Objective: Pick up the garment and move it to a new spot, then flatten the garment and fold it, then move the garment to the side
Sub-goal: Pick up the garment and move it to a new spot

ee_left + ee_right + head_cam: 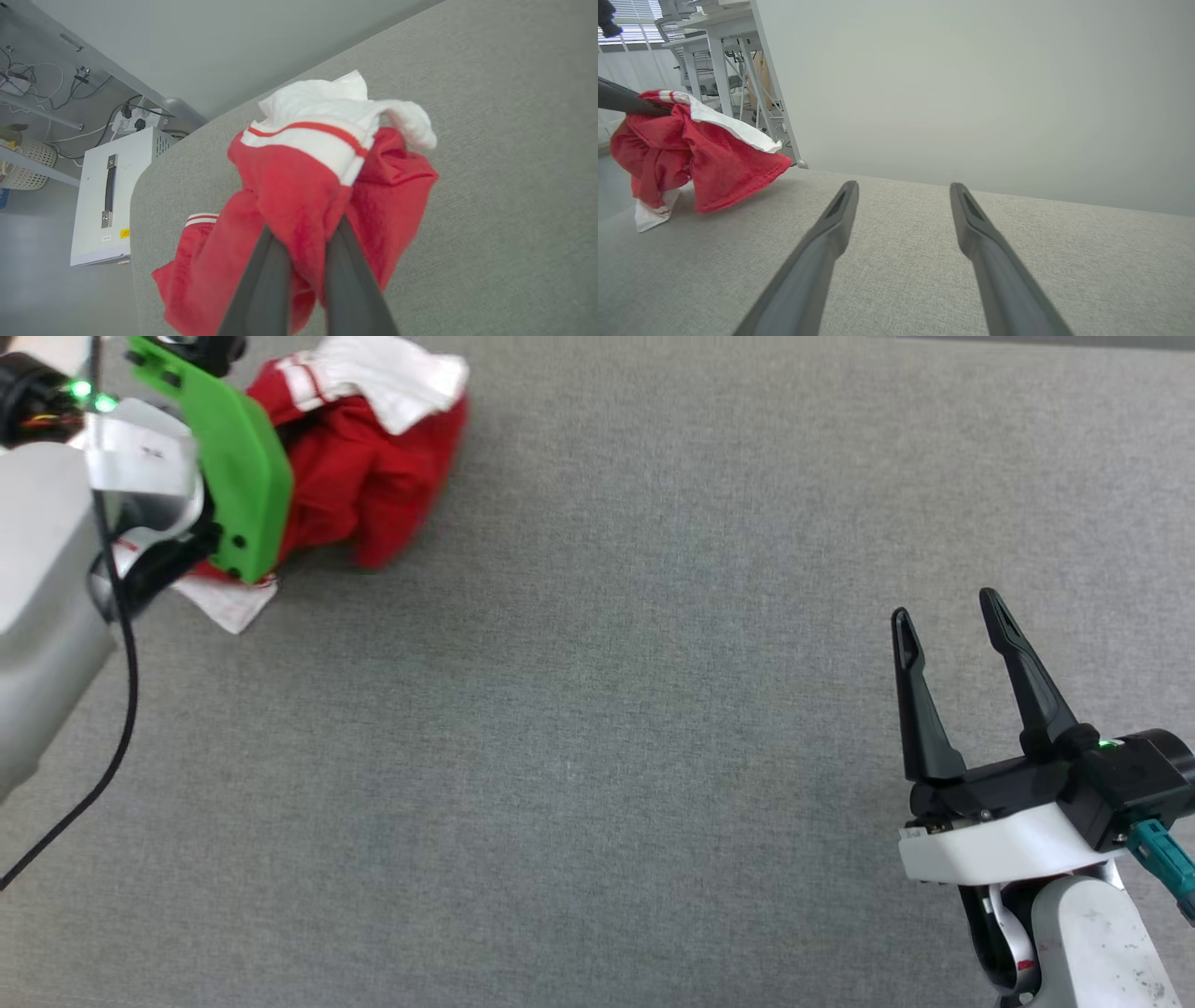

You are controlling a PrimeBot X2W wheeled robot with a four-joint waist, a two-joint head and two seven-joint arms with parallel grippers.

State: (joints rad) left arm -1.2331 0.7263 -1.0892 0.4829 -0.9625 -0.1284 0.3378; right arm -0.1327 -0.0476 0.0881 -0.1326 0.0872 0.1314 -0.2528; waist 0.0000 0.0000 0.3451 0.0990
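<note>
The garment (373,467) is a bunched red shirt with white sleeves, at the far left of the grey table. In the left wrist view my left gripper (302,235) is shut on a fold of the garment (289,186), its fingertips buried in the red cloth. In the right wrist view the garment (696,154) hangs in a bundle from a dark finger (626,100) of my left gripper, its lower parts touching the table. My right gripper (943,607) stands open at the near right, far from the garment, with nothing between its fingers (831,224).
The grey cloth-covered table (597,728) stretches wide between the two arms. My left arm's green bracket (238,457) covers part of the garment. Past the table's left edge (135,224) stands a white cabinet (93,205); white desks (714,46) are behind.
</note>
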